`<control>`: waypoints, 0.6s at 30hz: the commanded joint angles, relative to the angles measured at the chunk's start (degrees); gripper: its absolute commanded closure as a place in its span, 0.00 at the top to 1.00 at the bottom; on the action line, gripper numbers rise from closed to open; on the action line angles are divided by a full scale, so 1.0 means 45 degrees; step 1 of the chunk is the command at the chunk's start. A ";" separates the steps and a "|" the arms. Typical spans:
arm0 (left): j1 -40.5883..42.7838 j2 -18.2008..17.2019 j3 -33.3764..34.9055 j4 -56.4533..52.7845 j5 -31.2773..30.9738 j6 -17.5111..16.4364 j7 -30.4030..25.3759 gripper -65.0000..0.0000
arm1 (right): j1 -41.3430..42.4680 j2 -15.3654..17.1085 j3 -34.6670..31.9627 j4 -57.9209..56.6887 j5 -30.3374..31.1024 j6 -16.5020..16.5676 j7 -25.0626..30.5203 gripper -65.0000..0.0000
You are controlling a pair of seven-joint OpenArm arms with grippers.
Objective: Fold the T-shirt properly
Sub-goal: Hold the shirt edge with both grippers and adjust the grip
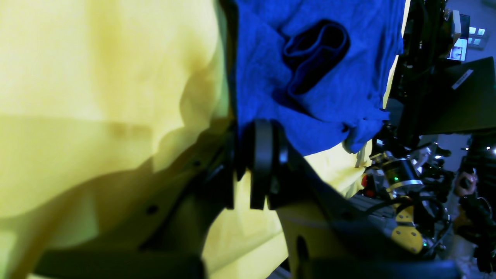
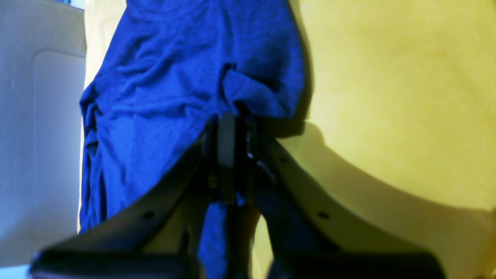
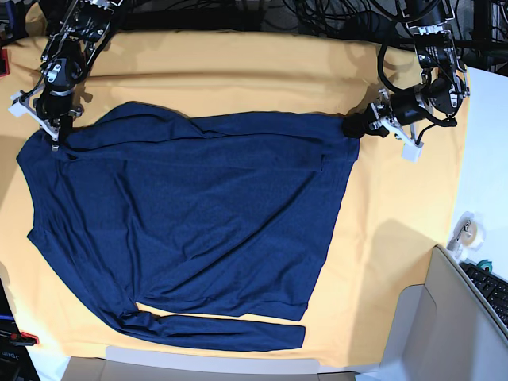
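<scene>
The dark navy T-shirt [image 3: 198,206] lies spread on the yellow-orange table cloth [image 3: 397,238], with one long sleeve [image 3: 214,329] folded along its near edge. My left gripper [image 3: 355,127] is at the shirt's far right corner and shut on its edge. The left wrist view shows the jaws [image 1: 248,139] pinching blue fabric [image 1: 329,100] below a dark rolled opening [image 1: 316,54]. My right gripper [image 3: 57,131] is at the shirt's far left corner, shut on the cloth. The right wrist view shows its jaws [image 2: 232,120] closed on a bunched fold of the shirt [image 2: 174,97].
A white surface to the right holds a tape roll [image 3: 464,230] and a keyboard [image 3: 494,287]. A grey bin [image 3: 421,325] stands at the front right. Cables and arm bases [image 3: 333,12] run along the back edge.
</scene>
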 commanded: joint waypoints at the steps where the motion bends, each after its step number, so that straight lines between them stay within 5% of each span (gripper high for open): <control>1: -0.0073 -0.0030 -0.0028 0.0252 -0.0358 0.0036 0.0585 0.05 | 0.0020 0.0115 -0.0063 0.0210 0.0473 0.0041 -0.0305 0.00; 18: -0.1323 -0.0050 -0.0047 0.1326 -0.1218 0.0056 0.0790 0.04 | 0.0254 0.0662 -0.0063 0.1050 0.0493 0.0021 -0.0305 0.00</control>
